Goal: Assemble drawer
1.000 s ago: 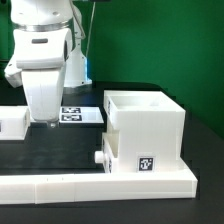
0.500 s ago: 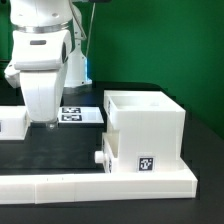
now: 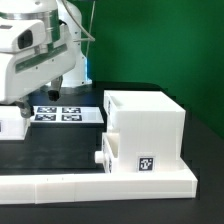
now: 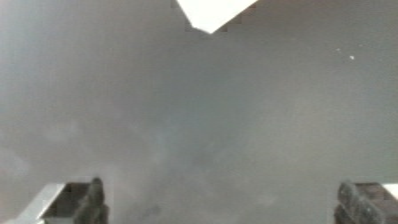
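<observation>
Toward 3 o'clock in the exterior view, the drawer box [image 3: 145, 122] is seen standing on the black table [image 3: 55, 148], the knobbed tray [image 3: 101, 158] protruding low on its 9 o'clock side. In the wrist view, the gripper [image 4: 222, 200] is shown spread wide, with nothing held between its fingers [image 4: 75, 200].

No readable words or numbers, square marker tag [image 3: 146, 163] on box shell [image 3: 150, 120], more on marker board [image 3: 90, 117]

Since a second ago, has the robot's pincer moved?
Yes. In the exterior view the pincer has turned and moved aside, uncovering more of the marker board that it stood in front of. The box shell has stayed put.
</observation>
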Robot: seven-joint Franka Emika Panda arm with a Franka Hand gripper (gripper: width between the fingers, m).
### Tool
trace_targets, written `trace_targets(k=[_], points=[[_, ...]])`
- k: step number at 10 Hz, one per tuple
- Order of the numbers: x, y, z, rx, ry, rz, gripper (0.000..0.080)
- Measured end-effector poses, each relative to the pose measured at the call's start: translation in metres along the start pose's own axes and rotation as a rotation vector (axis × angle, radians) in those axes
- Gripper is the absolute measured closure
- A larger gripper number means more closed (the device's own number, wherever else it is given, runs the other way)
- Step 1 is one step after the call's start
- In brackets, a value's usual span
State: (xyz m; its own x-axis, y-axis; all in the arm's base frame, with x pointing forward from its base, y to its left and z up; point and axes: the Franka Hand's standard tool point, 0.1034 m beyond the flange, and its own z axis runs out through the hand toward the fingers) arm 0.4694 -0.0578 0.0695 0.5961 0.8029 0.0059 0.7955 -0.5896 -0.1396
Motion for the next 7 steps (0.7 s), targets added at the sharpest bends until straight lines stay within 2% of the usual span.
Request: trace_targets(k=[2,7], points=[[-0.0146,-0.0038,0.0030,0.008,-0.003,0.157,0.0151],[-0.0129,-0.0051,0.0040,0.008,-0.004,0.475,0.0151]])
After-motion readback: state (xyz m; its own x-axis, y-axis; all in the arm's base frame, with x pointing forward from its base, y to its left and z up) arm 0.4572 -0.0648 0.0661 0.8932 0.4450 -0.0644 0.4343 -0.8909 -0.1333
